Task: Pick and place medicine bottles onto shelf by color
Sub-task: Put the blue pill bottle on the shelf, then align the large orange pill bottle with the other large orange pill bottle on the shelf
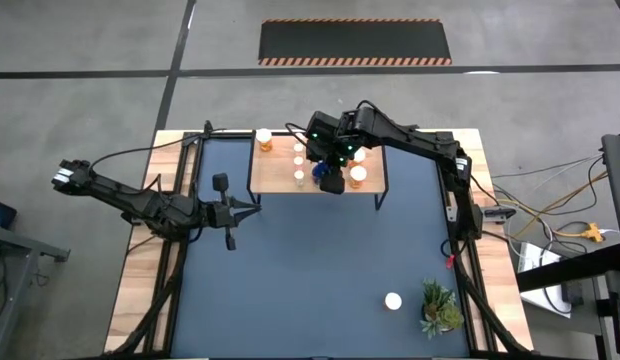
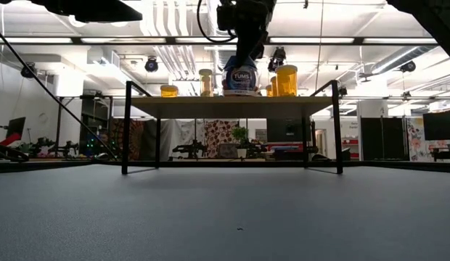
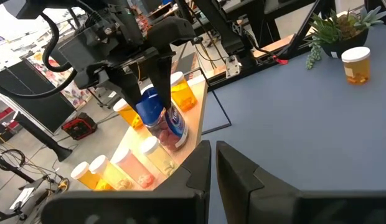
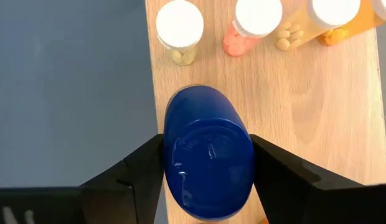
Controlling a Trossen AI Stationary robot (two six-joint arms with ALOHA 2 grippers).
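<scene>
The blue-capped bottle point(image 2: 241, 77), a clear body with a blue label, is at the shelf point(image 2: 181, 106) top. My right gripper point(image 4: 208, 163) reaches down over the shelf point(image 1: 278, 182) and is shut on this bottle point(image 1: 321, 172). Several white-capped orange and pale bottles point(image 1: 299, 163) stand on the board, and one more point(image 1: 393, 301) stands on the mat beside the plant. My left gripper point(image 1: 252, 210) waits shut, high over the mat to the left of the shelf. My right gripper pinches the blue bottle's cap point(image 4: 208, 155) between its two fingers point(image 4: 143, 171), one on each side. It comes from above, pointing down. The bottle hangs upright below the fingers, its base point(image 2: 241, 93) at the shelf board; whether it rests there I cannot tell.
A row of small bottles point(image 4: 179, 25) stands just left of the blue one, and larger orange bottles point(image 2: 287, 80) to its right. A green plant point(image 1: 440, 308) sits at the mat's near right corner. The dark blue mat point(image 1: 310, 270) is bare in the middle.
</scene>
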